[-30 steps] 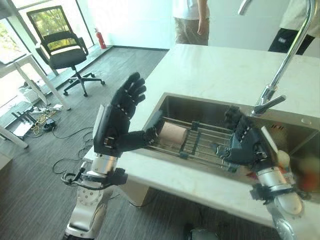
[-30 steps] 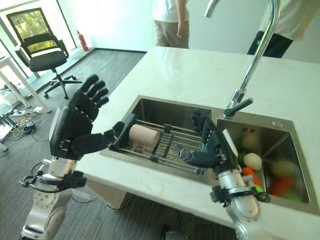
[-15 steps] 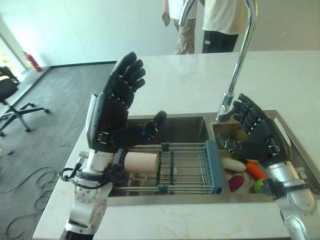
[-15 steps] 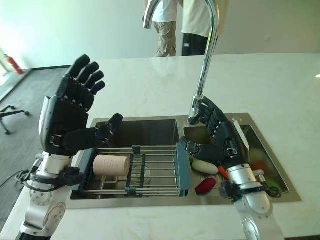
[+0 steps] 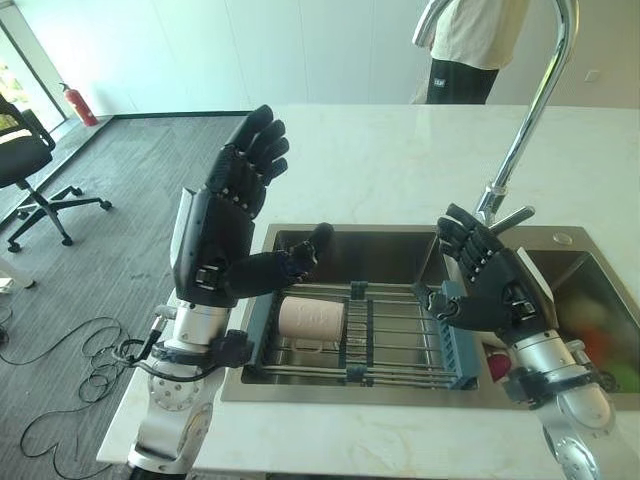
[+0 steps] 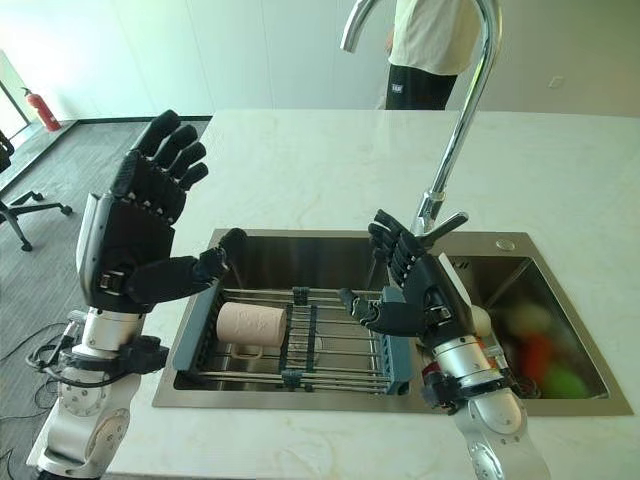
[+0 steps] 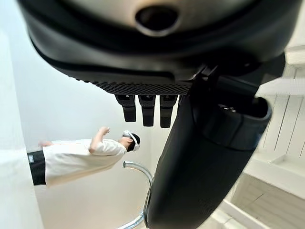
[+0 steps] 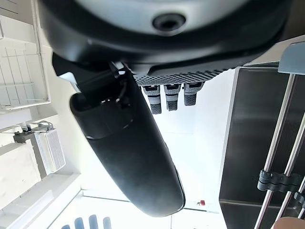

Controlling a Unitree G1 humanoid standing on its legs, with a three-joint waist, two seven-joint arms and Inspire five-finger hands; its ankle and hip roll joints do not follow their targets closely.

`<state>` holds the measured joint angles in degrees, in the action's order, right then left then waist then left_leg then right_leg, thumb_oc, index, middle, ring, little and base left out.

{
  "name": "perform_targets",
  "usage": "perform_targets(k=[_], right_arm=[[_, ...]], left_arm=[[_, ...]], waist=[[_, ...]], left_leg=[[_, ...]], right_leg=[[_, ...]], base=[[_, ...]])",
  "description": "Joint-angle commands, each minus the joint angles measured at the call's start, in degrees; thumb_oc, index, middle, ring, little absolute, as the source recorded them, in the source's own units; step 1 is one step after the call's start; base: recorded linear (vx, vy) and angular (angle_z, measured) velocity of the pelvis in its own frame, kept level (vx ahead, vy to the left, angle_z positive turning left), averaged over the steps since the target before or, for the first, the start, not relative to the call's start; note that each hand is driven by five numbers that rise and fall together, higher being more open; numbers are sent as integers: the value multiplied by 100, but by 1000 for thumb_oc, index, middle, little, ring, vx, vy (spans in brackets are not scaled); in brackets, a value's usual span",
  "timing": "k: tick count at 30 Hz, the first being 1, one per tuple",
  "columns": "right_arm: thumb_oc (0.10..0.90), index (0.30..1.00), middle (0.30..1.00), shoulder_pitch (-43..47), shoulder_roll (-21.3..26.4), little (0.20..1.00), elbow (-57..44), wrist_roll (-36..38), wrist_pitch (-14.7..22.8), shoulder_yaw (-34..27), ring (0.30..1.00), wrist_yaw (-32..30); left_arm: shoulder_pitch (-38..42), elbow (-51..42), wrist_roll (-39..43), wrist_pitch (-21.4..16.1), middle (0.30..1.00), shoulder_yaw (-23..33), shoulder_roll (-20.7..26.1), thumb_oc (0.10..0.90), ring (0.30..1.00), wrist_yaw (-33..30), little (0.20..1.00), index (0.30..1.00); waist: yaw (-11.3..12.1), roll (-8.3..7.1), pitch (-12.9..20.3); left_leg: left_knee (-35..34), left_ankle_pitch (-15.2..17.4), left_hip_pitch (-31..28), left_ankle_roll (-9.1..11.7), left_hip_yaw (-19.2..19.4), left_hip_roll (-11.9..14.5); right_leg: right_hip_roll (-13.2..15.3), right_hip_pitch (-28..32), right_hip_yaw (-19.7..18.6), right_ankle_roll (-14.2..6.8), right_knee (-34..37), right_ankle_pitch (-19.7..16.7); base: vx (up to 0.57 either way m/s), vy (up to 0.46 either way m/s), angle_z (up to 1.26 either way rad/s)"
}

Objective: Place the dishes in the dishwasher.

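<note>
Both hands are raised, fingers spread and empty: left robot hand (image 5: 222,238) beside the sink (image 5: 330,245), right robot hand (image 5: 492,290) over its rack (image 5: 400,335).

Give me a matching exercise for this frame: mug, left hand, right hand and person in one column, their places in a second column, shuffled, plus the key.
1. mug
2. left hand
3. right hand
4. person

A. raised open above the sink's left edge
B. lying on its side on the wire rack
C. standing beyond the counter's far side
D. open over the rack's right end

Pairs: 1-B, 2-A, 3-D, 4-C
</note>
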<state>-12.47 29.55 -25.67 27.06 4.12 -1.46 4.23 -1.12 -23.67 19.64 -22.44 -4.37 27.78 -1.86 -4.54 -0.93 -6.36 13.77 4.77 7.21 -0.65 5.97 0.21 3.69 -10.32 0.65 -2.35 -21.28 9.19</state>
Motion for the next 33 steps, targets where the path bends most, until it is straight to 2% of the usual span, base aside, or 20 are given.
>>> perform_targets(k=[1, 3, 4, 6, 8, 13, 18, 33], right_arm=[[800, 900, 900, 601, 117, 900, -521, 72, 546, -456, 900, -78], [800, 900, 900, 629, 196, 900, -492, 109, 549, -479, 900, -75], [800, 900, 900, 692, 356, 900, -450, 180, 507, -524, 900, -118], [800, 900, 900, 796, 495, 900, -417, 249, 393, -575, 900, -150], [800, 900, 900, 876, 539, 900, -372, 234, 327, -567, 900, -134], [800, 900, 900, 985, 652, 900, -283, 145, 191, -519, 900, -6], [800, 900, 900, 1032, 769, 900, -262, 213, 102, -566, 900, 128], [800, 900, 900, 1165, 771, 900, -156, 103, -3, -424, 900, 327]], left_arm=[[233, -375, -68, 431, 900, 215, 575, 800, 900, 836, 900, 900], [115, -322, -530, 531, 900, 191, 776, 800, 900, 944, 900, 900], [42, -156, -979, 848, 900, 249, 1294, 800, 900, 978, 900, 900], [62, -35, -701, 1063, 900, 388, 1671, 800, 900, 1389, 900, 900], [102, -17, -684, 1258, 900, 423, 1861, 800, 900, 1733, 900, 900], [397, 95, -572, 1680, 900, 395, 2277, 800, 900, 2029, 900, 900], [584, 245, -710, 1930, 900, 276, 2405, 800, 900, 2045, 900, 900], [975, 767, -1182, 2129, 900, -254, 2183, 800, 900, 2031, 900, 900]], waist=[[33, 16, 452], [50, 49, 449], [75, 95, 459], [87, 130, 473], [87, 172, 484], [23, 255, 524], [-60, 274, 531], [-213, 290, 573]], left_leg=[[342, 578, 49, 148, -171, 224], [342, 571, 51, 154, -159, 233], [342, 567, 39, 160, -138, 247], [342, 557, 24, 170, -133, 257], [342, 544, 22, 176, -123, 264], [342, 535, -9, 204, -90, 295], [342, 546, -33, 220, -49, 325], [342, 579, -127, 224, 132, 389]], right_leg=[[177, 235, 327, -406, 409, -232], [184, 240, 351, -411, 409, -231], [204, 265, 402, -427, 409, -216], [220, 291, 443, -436, 409, -204], [219, 300, 467, -436, 409, -198], [199, 324, 452, -445, 409, -177], [171, 328, 417, -439, 409, -160], [99, 356, 332, -419, 409, -156]], base=[[-50, -19, 12], [-64, -4, 5], [-62, 8, -1], [-26, 5, -1], [-29, 14, 4], [0, 0, 0], [-13, -2, -7], [-5, -12, -6]])
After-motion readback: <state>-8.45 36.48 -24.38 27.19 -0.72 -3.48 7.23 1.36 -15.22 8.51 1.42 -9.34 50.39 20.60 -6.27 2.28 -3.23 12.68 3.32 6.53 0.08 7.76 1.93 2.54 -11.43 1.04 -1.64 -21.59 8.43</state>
